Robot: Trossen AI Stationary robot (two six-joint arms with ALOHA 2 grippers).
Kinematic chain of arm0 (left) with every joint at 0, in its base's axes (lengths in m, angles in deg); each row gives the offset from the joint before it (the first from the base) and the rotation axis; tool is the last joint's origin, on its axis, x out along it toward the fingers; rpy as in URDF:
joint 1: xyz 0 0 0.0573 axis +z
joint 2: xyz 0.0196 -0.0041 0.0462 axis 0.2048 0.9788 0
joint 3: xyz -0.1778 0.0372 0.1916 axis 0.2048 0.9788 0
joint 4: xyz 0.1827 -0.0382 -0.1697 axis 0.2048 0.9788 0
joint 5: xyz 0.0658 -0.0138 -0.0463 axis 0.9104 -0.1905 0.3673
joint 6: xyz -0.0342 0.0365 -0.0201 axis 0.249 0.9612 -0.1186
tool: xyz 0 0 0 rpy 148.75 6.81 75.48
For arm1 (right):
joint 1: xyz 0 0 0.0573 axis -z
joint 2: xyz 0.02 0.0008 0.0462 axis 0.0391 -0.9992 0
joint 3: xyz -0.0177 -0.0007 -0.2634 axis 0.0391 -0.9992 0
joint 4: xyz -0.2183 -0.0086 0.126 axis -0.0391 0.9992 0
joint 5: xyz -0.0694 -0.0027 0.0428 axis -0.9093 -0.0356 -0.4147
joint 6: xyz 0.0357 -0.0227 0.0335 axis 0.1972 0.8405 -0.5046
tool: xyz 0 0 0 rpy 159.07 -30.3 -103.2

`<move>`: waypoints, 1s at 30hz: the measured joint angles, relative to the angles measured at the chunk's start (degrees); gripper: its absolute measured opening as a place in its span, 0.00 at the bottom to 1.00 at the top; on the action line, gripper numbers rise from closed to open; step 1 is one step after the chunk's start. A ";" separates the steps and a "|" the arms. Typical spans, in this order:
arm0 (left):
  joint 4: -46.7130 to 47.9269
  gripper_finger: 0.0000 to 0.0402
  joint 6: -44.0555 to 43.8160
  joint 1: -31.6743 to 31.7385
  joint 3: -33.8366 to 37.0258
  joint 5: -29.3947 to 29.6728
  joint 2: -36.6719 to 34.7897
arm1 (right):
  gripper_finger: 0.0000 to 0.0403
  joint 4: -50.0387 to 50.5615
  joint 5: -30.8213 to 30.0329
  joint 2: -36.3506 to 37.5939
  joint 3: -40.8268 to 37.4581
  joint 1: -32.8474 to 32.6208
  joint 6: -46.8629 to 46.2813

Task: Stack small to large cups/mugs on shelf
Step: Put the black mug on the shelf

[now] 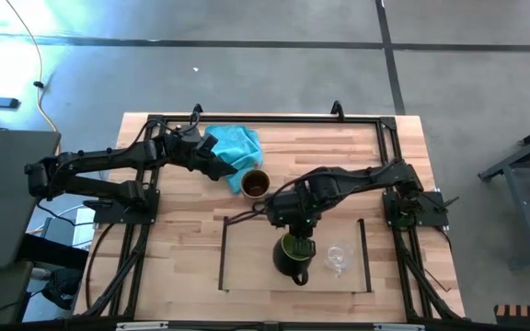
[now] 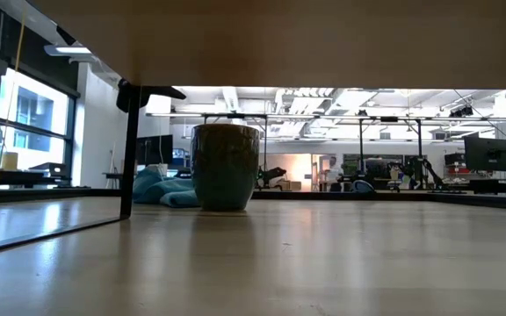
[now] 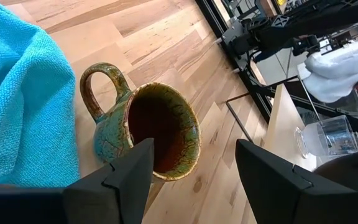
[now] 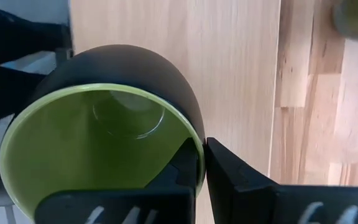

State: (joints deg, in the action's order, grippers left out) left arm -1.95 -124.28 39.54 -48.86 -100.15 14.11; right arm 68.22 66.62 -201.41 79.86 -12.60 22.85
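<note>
1. The dark mug with the green inside (image 1: 292, 255) stands upright on the shelf (image 1: 247, 262), mouth up. Its handle seems to point toward the front edge of the table. Its axis is vertical.
2. The right gripper (image 4: 202, 163) pinches this mug's rim. One finger is inside the green wall, the other outside on the dark wall. The fingers are narrow, closed on the rim. The right arm reaches in over the mug from the back right.
3. The small clear glass cup (image 1: 338, 258) stands just beside the dark mug on the shelf, on the side toward the right rail. Whether they touch cannot be told.
4. The third mug, speckled green outside and brown inside (image 3: 143, 129), stands upright off the shelf on the table (image 1: 182, 230), against the edge of the blue cloth (image 1: 233, 147). It lies behind the shelf's back edge, well apart from the other two.
5. The left gripper (image 3: 194, 163) hovers above this mug with fingers part open and empty. One finger is over the rim on the cloth side, the other out over bare table. The handle points away from the fingers, toward the cloth.
6. Judgement: the left arm is much the nearer to the speckled mug. A rim grasp needs the fingers to drop with one inside the wall, on the side away from the handle.
7. Judgement: the glass cup should end up nested innermost.
</note>
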 joint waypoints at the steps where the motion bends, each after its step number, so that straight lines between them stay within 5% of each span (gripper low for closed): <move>1: -0.01 0.54 -0.01 0.00 -0.01 0.00 -0.01 | 0.00 0.04 0.11 0.00 -0.64 0.03 0.12; 30: -0.04 0.54 0.01 0.00 0.00 0.26 0.00 | 0.00 0.01 2.14 0.37 -1.08 1.10 -0.47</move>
State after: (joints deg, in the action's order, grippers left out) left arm -1.99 -124.27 39.54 -48.86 -99.89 14.10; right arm 68.23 68.76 -201.05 78.78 -11.49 22.38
